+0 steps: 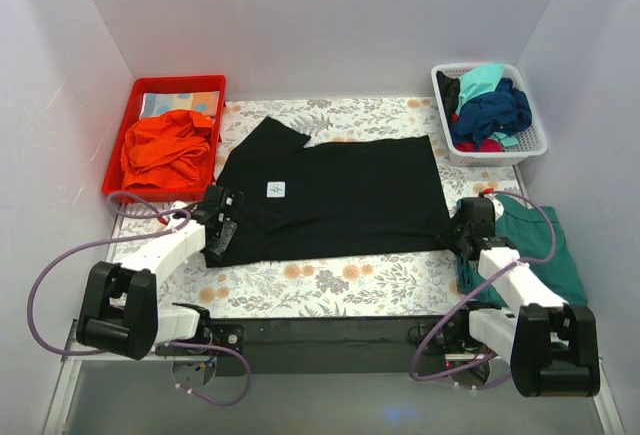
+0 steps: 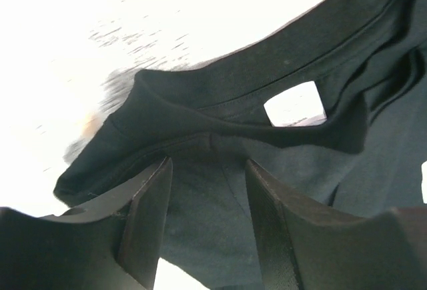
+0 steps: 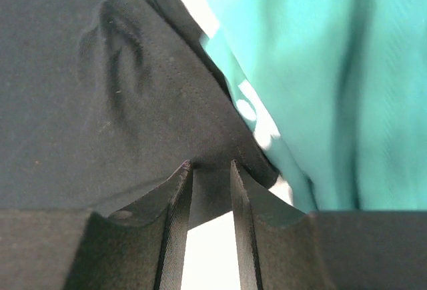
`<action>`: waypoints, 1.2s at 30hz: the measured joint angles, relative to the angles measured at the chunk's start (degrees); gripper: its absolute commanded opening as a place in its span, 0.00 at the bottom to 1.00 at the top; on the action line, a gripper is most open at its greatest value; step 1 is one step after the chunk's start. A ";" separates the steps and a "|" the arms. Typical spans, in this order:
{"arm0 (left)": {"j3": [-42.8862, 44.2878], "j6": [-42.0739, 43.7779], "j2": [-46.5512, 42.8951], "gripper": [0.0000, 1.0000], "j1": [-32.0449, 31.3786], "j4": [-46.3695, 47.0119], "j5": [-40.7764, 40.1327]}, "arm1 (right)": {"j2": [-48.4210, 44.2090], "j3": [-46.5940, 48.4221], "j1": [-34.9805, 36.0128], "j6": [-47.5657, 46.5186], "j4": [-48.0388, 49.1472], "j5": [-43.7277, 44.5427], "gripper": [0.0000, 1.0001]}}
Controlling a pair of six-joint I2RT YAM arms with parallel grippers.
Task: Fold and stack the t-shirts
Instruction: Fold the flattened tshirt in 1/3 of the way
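A black t-shirt (image 1: 340, 195) with a small white neck label (image 1: 277, 189) lies spread flat on the flowered table. My left gripper (image 1: 222, 223) is at its left edge by the collar. In the left wrist view the fingers (image 2: 150, 210) stand apart with black cloth (image 2: 207, 217) lying between them and the label (image 2: 295, 103) just ahead. My right gripper (image 1: 456, 231) is at the shirt's near right corner. In the right wrist view its fingers (image 3: 177, 223) are drawn close on the black hem (image 3: 211, 187). A teal t-shirt (image 1: 545, 245) lies to the right and also shows in the right wrist view (image 3: 333, 70).
A white basket (image 1: 520, 147) at the back right holds turquoise, navy and other shirts. A red tray (image 1: 150, 87) at the back left holds orange cloth (image 1: 165, 150). White walls close in on three sides. Purple cables loop beside both arm bases.
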 measured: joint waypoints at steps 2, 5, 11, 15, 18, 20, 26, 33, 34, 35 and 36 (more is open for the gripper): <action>-0.37 -0.09 -1.95 0.41 -0.07 -3.30 0.74 | -3.04 -0.66 0.00 0.33 -3.13 0.09 0.35; 0.04 0.07 -5.03 0.41 -0.85 -7.13 1.09 | -8.74 -1.05 0.00 0.35 -8.15 0.37 0.35; 5.97 4.33 -9.53 0.41 -3.34 -8.17 0.59 | -16.35 2.01 0.00 -0.70 -12.41 0.72 0.34; 8.33 9.44 -8.74 0.41 -3.69 -4.83 1.44 | -15.19 5.57 0.04 -2.56 -12.13 -0.20 0.34; 9.27 12.96 -4.94 0.39 -4.15 -1.62 3.82 | -13.29 6.58 0.07 -3.54 -11.37 -0.24 0.33; 9.38 14.45 -2.19 0.37 -5.22 0.09 5.55 | -12.31 6.58 0.07 -3.85 -11.32 -0.24 0.33; 9.38 16.61 0.68 0.25 -7.61 4.57 12.17 | -11.50 6.58 0.17 -4.63 -11.23 -0.17 0.33; 9.38 16.76 3.96 0.25 -8.94 5.88 15.50 | -11.39 6.58 0.17 -4.87 -11.10 0.09 0.33; 9.38 16.72 4.66 0.25 -9.09 5.90 15.87 | -11.26 6.56 0.17 -4.87 -10.99 0.09 0.33; 9.38 16.55 5.38 0.26 -9.33 5.88 16.24 | -11.08 6.56 0.17 -4.87 -10.91 0.11 0.33; 9.38 16.48 5.97 0.27 -9.53 5.92 16.79 | -10.95 6.56 0.17 -4.90 -10.88 0.15 0.33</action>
